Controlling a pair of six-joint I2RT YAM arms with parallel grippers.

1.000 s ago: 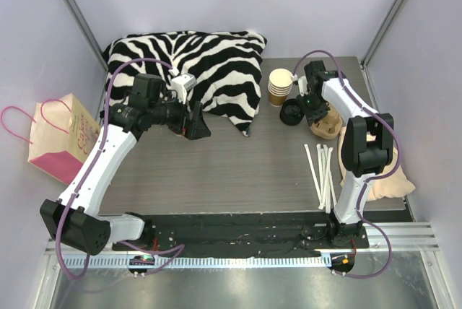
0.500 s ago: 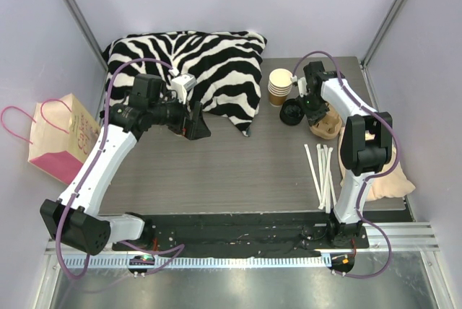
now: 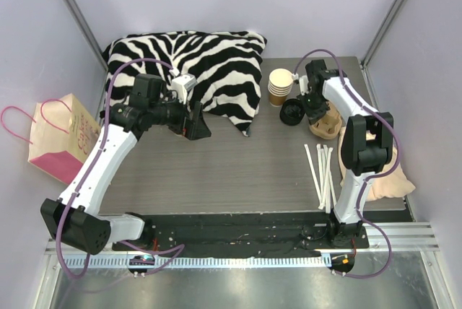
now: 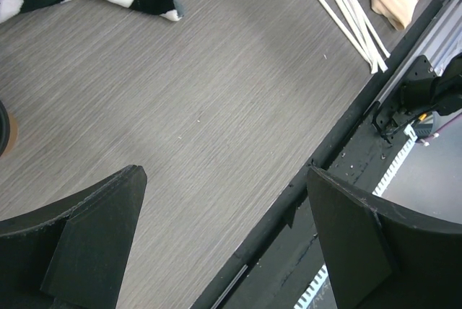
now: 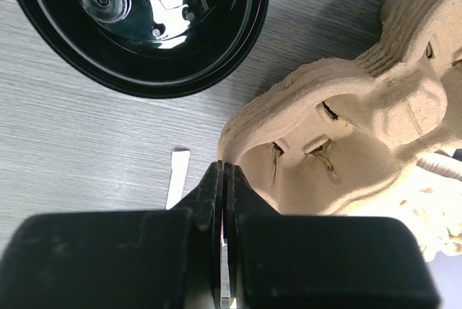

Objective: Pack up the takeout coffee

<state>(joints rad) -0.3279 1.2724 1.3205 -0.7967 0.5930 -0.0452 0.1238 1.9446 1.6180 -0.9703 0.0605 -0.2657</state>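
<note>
at rim of beige moulded-pulp cup carrier (image 5: 346, 121): right gripper (image 5: 224, 172) jaws pressed to slit; rim pinched or not, cannot tell. takeout coffee (image 5: 141, 20), small cup under round black plastic lid, stands far left of carrier, not in it. left gripper (image 4: 224, 179) well apart from carrier, wide open, empty. risks: dragged carrier pushes black lids beside it; thin pulp edge tears or slips.

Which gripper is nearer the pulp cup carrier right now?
Right. The right gripper, shut, has its tips at the pulp cup carrier rim; the left gripper hangs open across the table, beside the zebra pillow.
</note>
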